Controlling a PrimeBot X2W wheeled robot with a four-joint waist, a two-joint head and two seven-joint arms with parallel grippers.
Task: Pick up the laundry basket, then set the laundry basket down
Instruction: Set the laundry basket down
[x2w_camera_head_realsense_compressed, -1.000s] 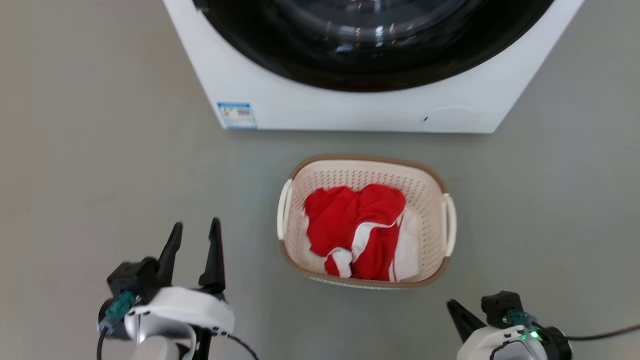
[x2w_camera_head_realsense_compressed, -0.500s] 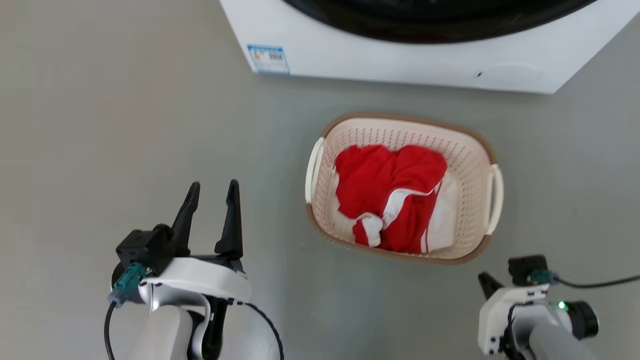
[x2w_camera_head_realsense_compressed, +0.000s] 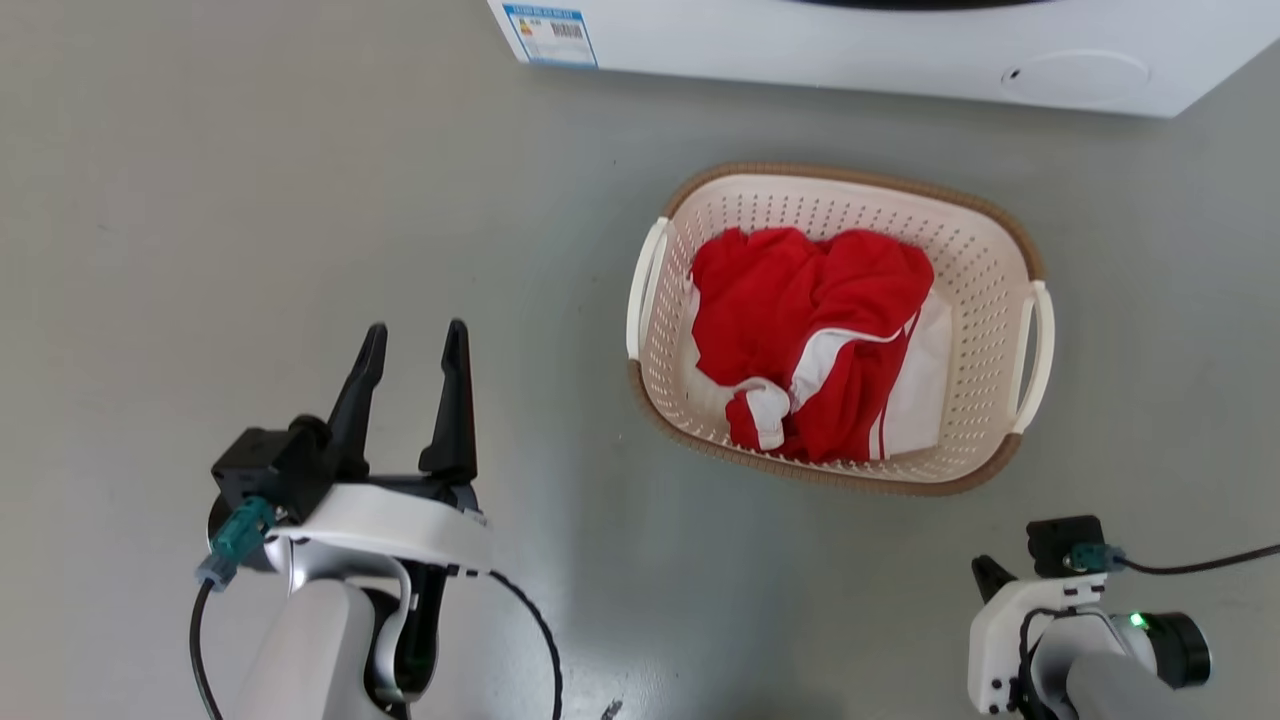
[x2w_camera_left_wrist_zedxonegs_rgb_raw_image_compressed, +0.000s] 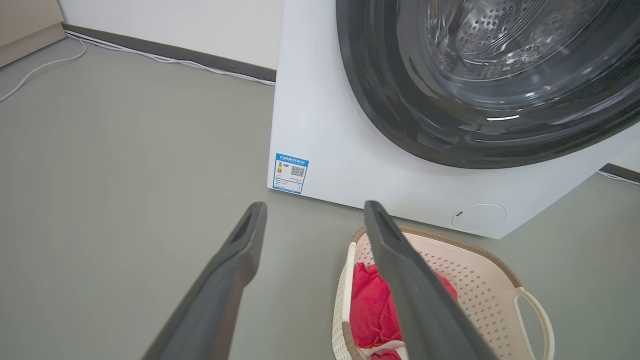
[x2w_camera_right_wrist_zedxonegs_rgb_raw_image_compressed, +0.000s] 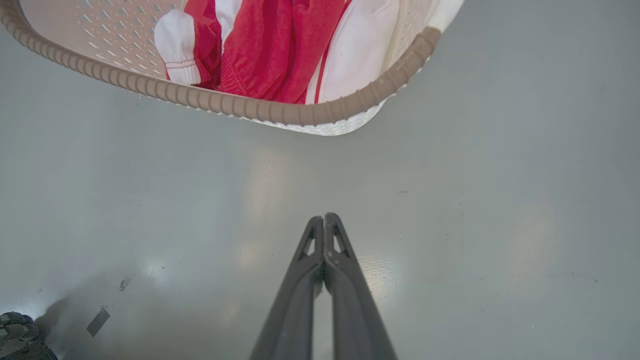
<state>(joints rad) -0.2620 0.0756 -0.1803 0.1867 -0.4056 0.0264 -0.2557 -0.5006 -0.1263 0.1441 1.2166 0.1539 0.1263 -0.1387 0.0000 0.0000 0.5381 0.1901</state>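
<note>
So, laundry basket (x2w_camera_head_realsense_compressed: 830, 208): on the floor (x2w_camera_head_realsense_compressed: 250, 200) just before the washing machine (x2w_camera_head_realsense_compressed: 800, 45), red and white clothes (x2w_camera_head_realsense_compressed: 800, 300) inside, not gripped
Left gripper (x2w_camera_head_realsense_compressed: 417, 335): fingers spread wide, empty, well left of the basket, likely readied for its side handle (x2w_camera_head_realsense_compressed: 640, 290)
Right gripper (x2w_camera_right_wrist_zedxonegs_rgb_raw_image_compressed: 324, 220): fingers pressed together, empty, near the rim (x2w_camera_right_wrist_zedxonegs_rgb_raw_image_compressed: 240, 106)

— Left arm?
— We note the left gripper (x2w_camera_head_realsense_compressed: 416, 330) with its two dark fingers spread wide, tips pointing up the head view. Its pale forearm (x2w_camera_head_realsense_compressed: 305, 655) rises from the lower left.
— Right arm?
— We record the right gripper (x2w_camera_right_wrist_zedxonegs_rgb_raw_image_compressed: 324, 217) with fingers pressed together, tip to tip, at the lower right.
</note>
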